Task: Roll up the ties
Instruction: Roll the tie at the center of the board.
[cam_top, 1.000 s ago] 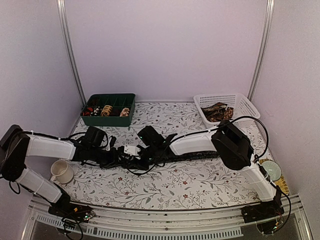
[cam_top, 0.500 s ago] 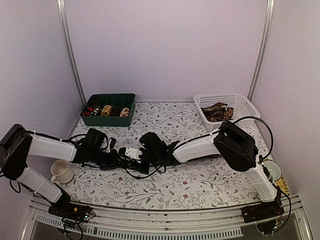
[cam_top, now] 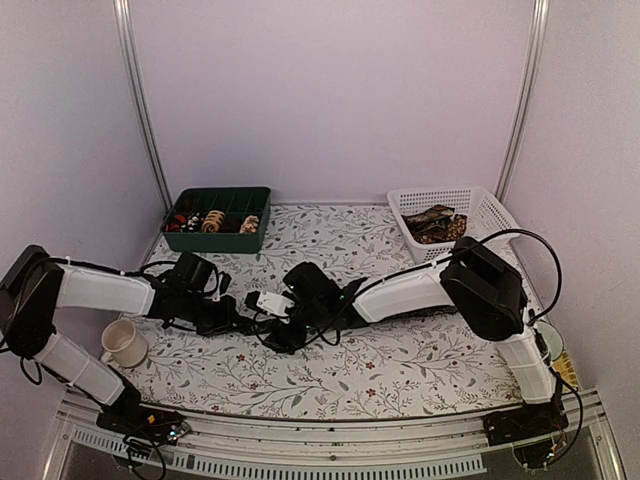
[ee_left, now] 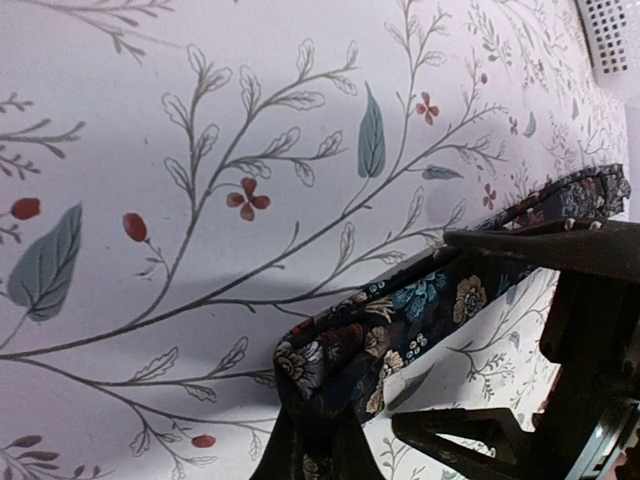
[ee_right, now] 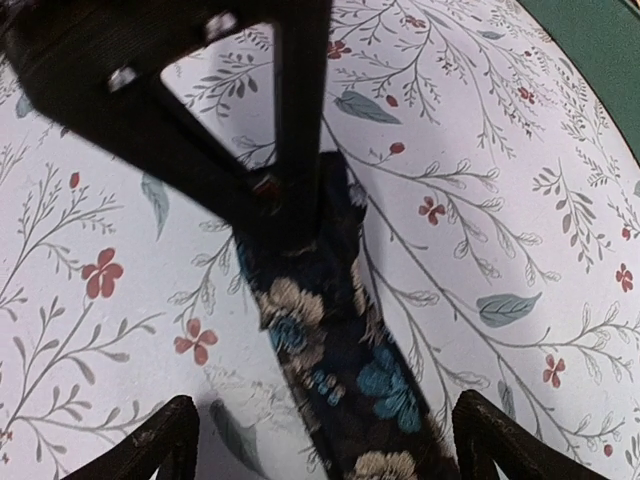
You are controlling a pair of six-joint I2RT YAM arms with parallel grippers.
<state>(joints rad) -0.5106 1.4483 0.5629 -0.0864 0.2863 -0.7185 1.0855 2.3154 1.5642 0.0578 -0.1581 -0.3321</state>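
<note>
The dark floral tie [ee_left: 400,320] lies flat on the bench [cam_top: 400,365], running toward 3 o'clock under the right arm, which hides most of it from above. The left gripper [ee_left: 312,445] is clamped on its folded end. The right gripper [ee_right: 330,440] straddles it, fingers wide apart. The compartment tray [cam_top: 216,220] sits at 11 o'clock, the mesh basket [cam_top: 455,213] at 1 and the mug [cam_top: 124,343] at 8. The right elbow has swung toward 3 o'clock since a second ago.
</note>
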